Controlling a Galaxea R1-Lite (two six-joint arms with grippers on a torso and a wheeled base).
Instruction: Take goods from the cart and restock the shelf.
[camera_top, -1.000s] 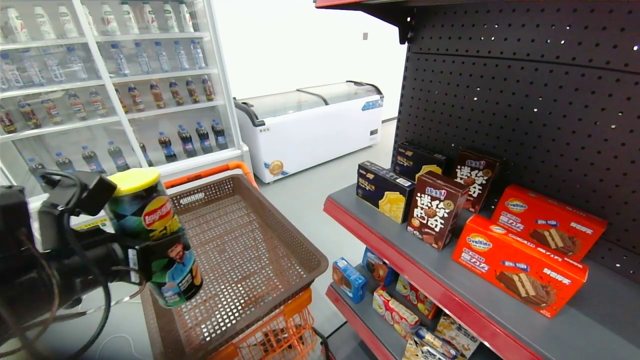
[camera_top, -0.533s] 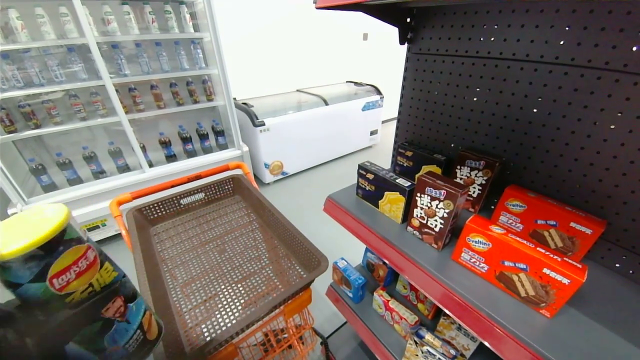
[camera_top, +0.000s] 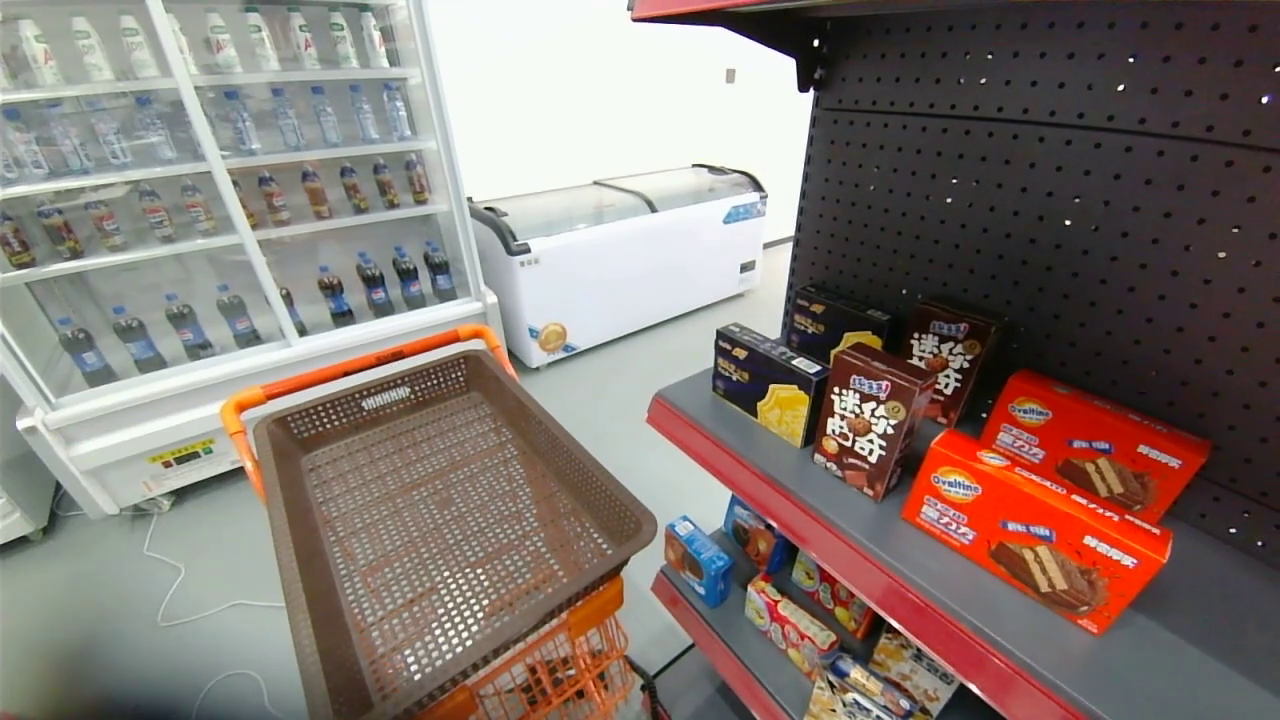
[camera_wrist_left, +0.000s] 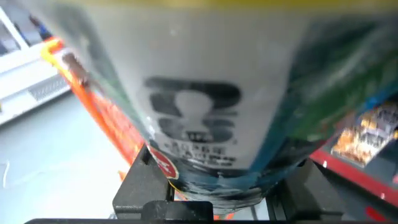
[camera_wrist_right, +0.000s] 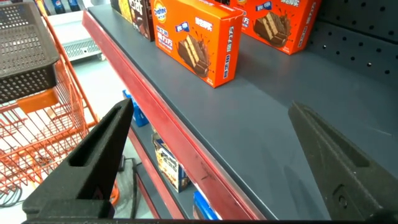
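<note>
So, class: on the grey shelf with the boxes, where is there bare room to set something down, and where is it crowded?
Bare: the shelf right of the orange boxes, and the front strip along its red edge. The brown basket is bare. Crowded: the back left, around the dark boxes and brown boxes.

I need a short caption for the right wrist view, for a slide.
Open right gripper facing the grey shelf with orange boxes.
</note>
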